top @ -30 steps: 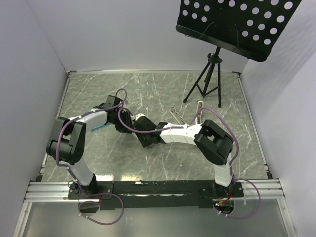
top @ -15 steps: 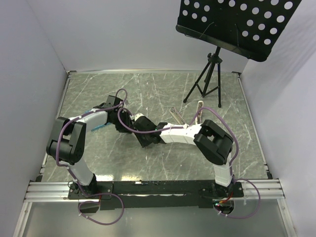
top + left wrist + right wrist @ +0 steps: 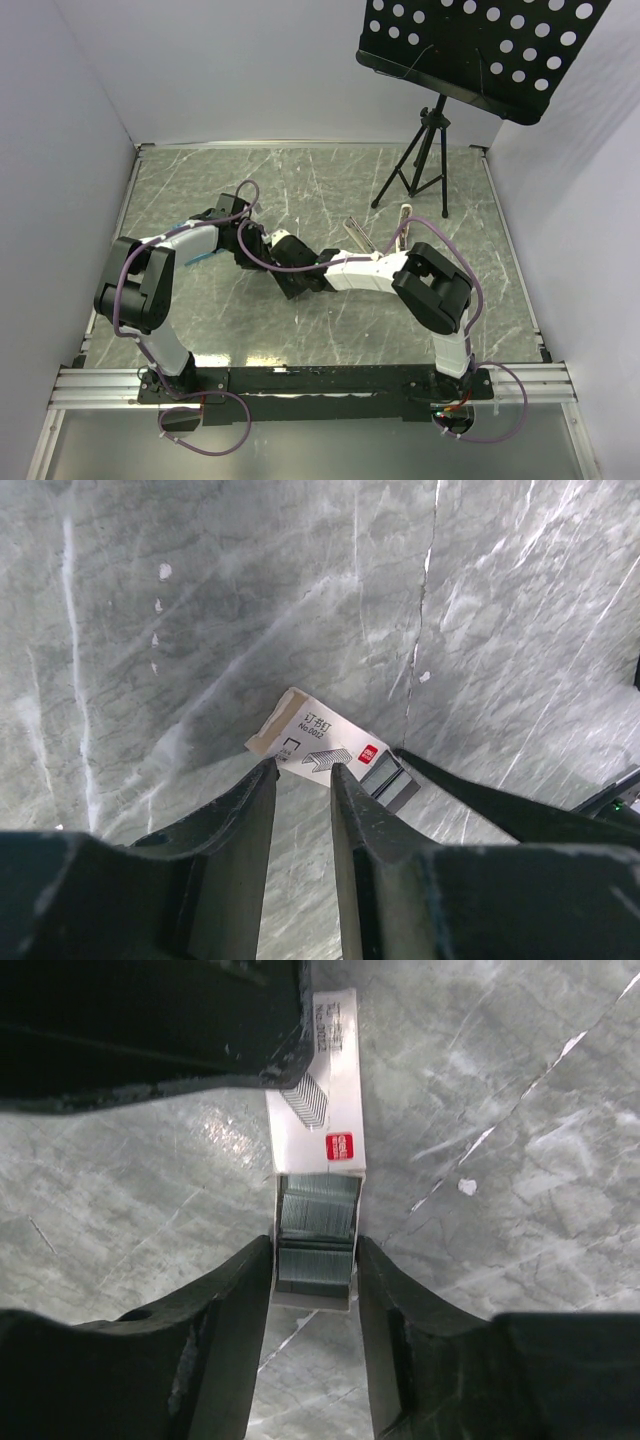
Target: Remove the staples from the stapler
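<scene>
Right wrist: right gripper opens around the staple tray half out of its box sleeve, left gripper narrow, grip unclear; a tug could dump the loose staples

White arm links with black joints, looping purple cables, scuffed black claw fingers.

A grey marbled tabletop sits between plain white walls, a black perforated music stand behind.

The left pincer and right pincer meet left of the surface's middle; the stapler lies well apart to the right, near a tripod.
</scene>
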{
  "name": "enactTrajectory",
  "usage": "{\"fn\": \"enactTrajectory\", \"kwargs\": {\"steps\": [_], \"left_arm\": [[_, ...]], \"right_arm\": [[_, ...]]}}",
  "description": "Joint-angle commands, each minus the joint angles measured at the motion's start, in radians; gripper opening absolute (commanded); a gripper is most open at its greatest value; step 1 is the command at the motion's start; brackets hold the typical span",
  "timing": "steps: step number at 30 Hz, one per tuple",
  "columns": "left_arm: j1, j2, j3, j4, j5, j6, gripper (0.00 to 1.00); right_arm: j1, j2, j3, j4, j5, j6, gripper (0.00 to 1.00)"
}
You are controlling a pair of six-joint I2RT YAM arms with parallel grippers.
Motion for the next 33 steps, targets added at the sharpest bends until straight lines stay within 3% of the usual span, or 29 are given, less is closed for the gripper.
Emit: {"fn": "enactTrajectory", "kwargs": {"steps": [1,14,24,33], "left_arm": [[-0.012,0.008,0.038,-0.027,0.003,0.017,0.33],[-0.022,-0.049,0.041,-0.036,-0.097,-0.006,0.37],[-0.020,-0.064,0.044,-0.038,-0.126,-0.023,0.43],[-0.017,-0.012,0.059,-0.033,-0.083,-0.010,0.37]], "right_arm": [[-0.034,0.002,-0.027,0.045,0.043,-0.029,0.50],[-0.032,-0.105,-0.124,0.088,0.032,-0.004,0.54],[-0.018,-0.076,-0.125,0.091,0.049,0.013,0.59],[-0.017,-0.046,-0.136,0.142,0.026,-0.026,0.43]]}}
